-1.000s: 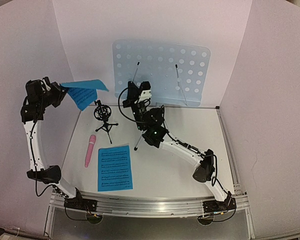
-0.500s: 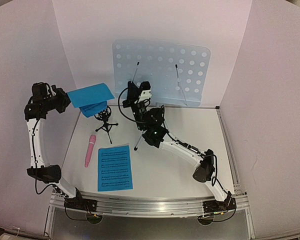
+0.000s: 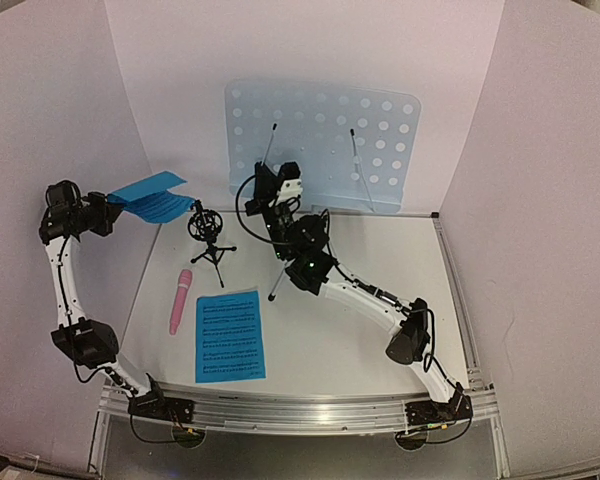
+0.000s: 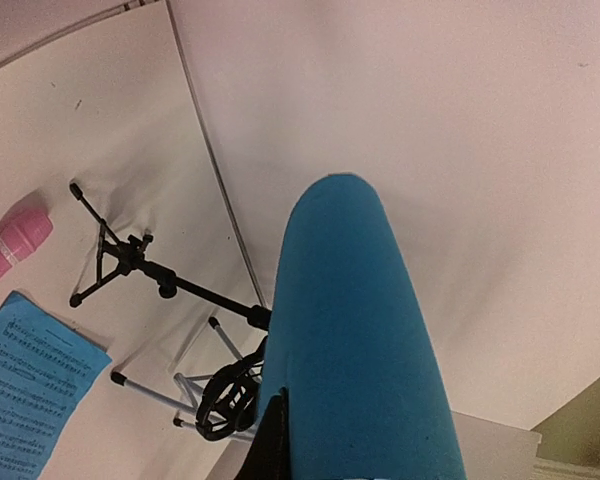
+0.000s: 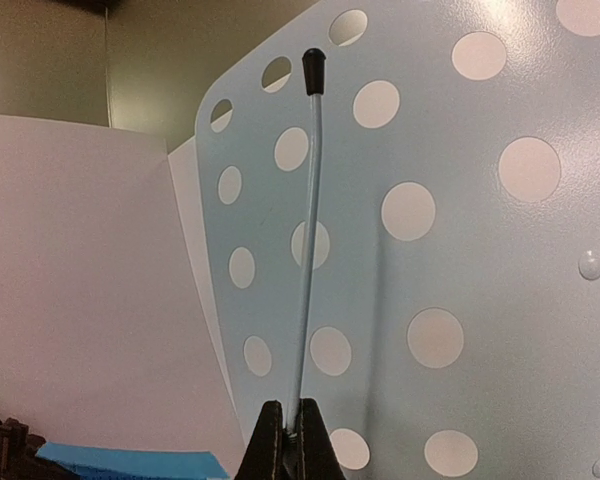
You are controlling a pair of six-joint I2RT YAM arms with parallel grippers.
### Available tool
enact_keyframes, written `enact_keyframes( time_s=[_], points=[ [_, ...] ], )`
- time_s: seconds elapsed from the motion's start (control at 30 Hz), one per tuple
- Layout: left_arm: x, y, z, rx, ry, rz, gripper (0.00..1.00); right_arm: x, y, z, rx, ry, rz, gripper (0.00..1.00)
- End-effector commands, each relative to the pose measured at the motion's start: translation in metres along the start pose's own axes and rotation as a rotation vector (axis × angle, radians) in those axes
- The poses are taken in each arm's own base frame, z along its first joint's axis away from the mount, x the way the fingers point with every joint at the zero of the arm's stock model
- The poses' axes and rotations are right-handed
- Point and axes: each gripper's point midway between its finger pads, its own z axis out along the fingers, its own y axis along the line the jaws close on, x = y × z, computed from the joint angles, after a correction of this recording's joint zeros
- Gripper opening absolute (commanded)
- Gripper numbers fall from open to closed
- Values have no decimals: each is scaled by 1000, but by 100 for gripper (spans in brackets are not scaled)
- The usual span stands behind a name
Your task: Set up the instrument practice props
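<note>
Since a second ago my left arm has swung out toward the left wall, carrying the blue sheet [image 3: 152, 193] away from above the mic holder [image 3: 208, 230]; my right arm has not shifted. My left claw [image 3: 105, 207] is pinched fully closed on that sheet's edge and holds it in the air, over the left side of the surface [image 3: 340, 340]. My right claw [image 5: 285, 437] is clamped tight on the left retaining wire [image 5: 309, 230] of the music stand [image 3: 325, 140], low on the wire. The stand is at the back of the surface, close to the rear wall.

I judge the paper light and limp. In my left wrist view it bows into a curve, so it will sag, flutter and could slip from an edge pinch. A hold along the middle of one edge should keep it flatter. The wire looks thin and springy. A low grip gives me control, but I should pull gently, since the stand seems light and could tip.

By count:
- Two blue sheets, one in my claw and the second sheet [image 3: 230, 335] flat on the surface.
- One music stand with two wires, the right retaining wire [image 3: 358, 165] untouched.
- One pink microphone [image 3: 181, 300] lying beside the flat sheet.
- One mic holder.
</note>
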Motion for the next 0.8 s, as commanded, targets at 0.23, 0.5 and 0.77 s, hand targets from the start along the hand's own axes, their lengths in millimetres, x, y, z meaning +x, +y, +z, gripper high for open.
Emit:
enact_keyframes(
  time_s=[0.23, 0.5, 0.77],
  points=[
    [12, 11, 5, 29, 72, -75, 0, -61, 14, -2, -71, -91, 44, 0],
    [35, -70, -10, 268, 115, 423, 0, -60, 24, -4, -120, -73, -10, 0],
    [57, -104, -24, 286, 1, 1011, 0, -62, 36, -7, -183, -79, -43, 0]
  ],
)
